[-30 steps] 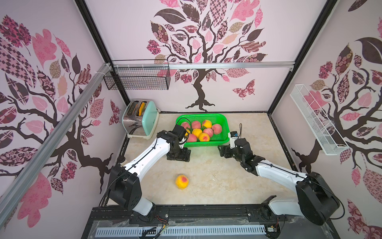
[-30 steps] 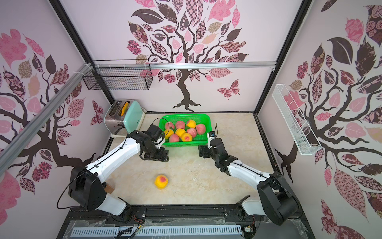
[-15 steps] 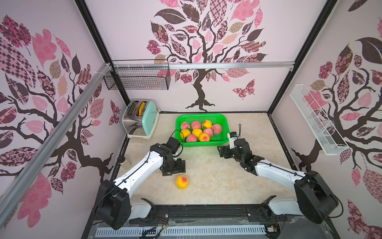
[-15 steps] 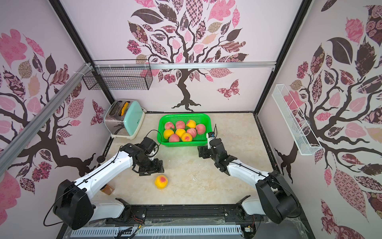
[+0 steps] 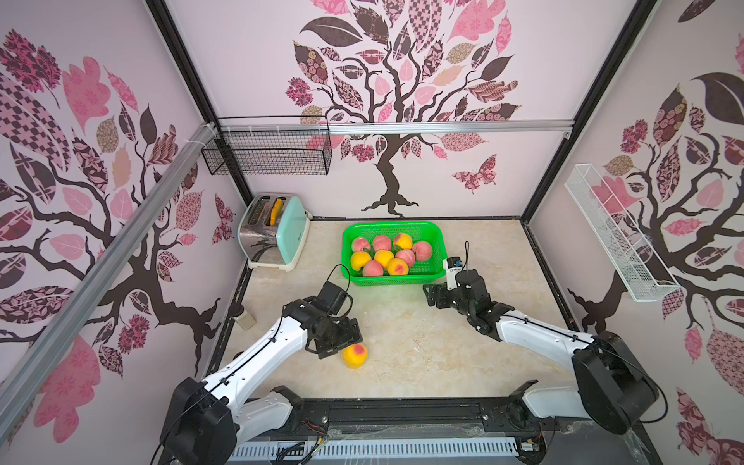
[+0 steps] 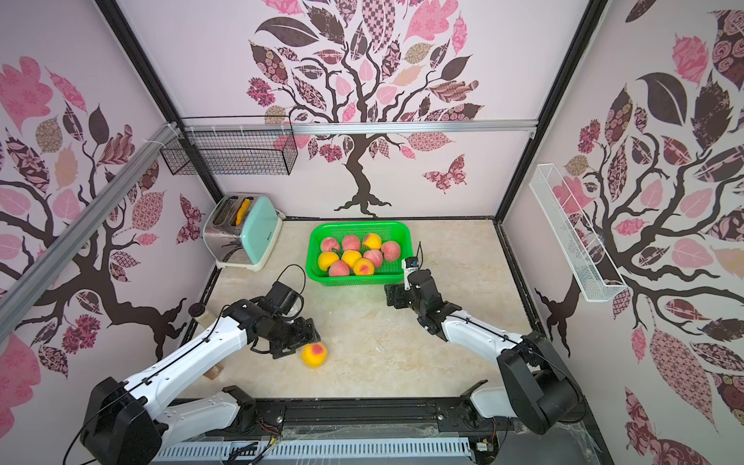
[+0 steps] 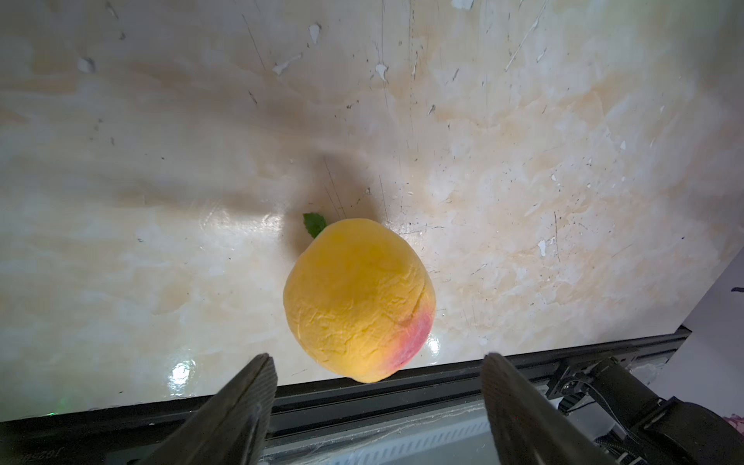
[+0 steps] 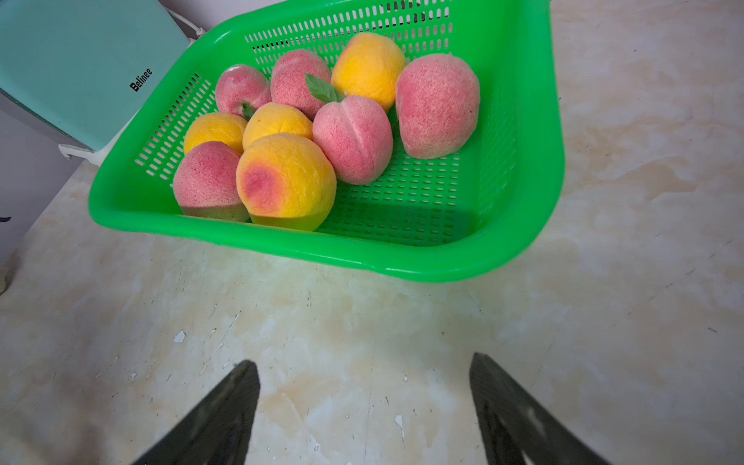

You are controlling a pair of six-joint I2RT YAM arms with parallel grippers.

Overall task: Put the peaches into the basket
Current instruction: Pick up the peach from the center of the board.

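One yellow-orange peach point(image 5: 354, 355) point(image 6: 314, 354) with a red blush lies alone on the marble table near the front. My left gripper point(image 5: 340, 342) point(image 6: 296, 342) hangs just above it, open. In the left wrist view the peach point(image 7: 358, 300) sits just beyond the left gripper point(image 7: 377, 359), between neither finger. Several pink and yellow peaches point(image 5: 384, 255) point(image 6: 352, 255) point(image 8: 350, 137) fill the left part of the green basket point(image 5: 437, 245) point(image 6: 406, 241) point(image 8: 523, 161). My right gripper point(image 5: 432, 296) point(image 6: 392, 297) point(image 8: 364, 360) is open and empty over bare table in front of the basket.
A mint and steel toaster point(image 5: 277, 231) stands at the back left. A black wire basket point(image 5: 267, 151) hangs on the back wall, a white wire rack point(image 5: 616, 237) on the right wall. The black front rail point(image 5: 402, 410) borders the table close in front of the loose peach.
My left arm has swung from the basket's left side back toward the table's front, ending just above the loose peach. The right arm and all peaches stay put.
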